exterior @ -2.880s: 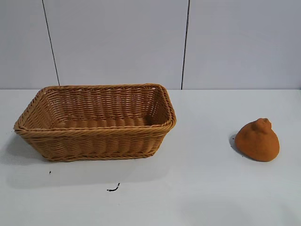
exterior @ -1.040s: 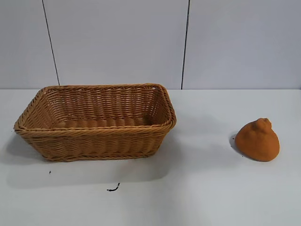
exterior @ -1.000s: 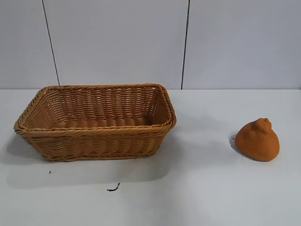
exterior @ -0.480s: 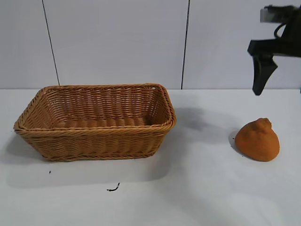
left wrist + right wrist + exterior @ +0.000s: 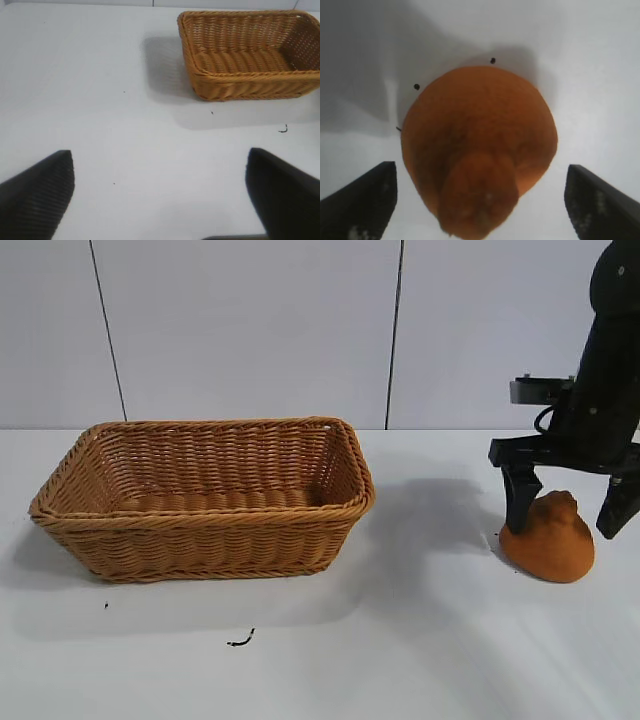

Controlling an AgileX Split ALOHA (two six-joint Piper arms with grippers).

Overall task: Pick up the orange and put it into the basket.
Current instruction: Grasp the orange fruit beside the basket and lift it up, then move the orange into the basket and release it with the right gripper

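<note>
The orange [image 5: 550, 540], matte with a knobby neck pointing up, sits on the white table at the right. My right gripper [image 5: 568, 510] is open and straddles it from above, one finger on each side, not touching. In the right wrist view the orange [image 5: 479, 145] lies between the two dark fingertips [image 5: 362, 200], with a gap on each side. The woven basket [image 5: 205, 530] stands at the left, with nothing in it. My left gripper [image 5: 160, 195] is open, out of the exterior view, over bare table; its wrist view shows the basket [image 5: 250, 87] farther off.
A small dark mark [image 5: 240, 641] lies on the table in front of the basket. The white tabletop [image 5: 420, 640] between basket and orange is bare. A grey panelled wall [image 5: 250, 330] stands behind.
My right arm came into view from the upper right and dropped down around the orange. The orange and basket have not moved.
</note>
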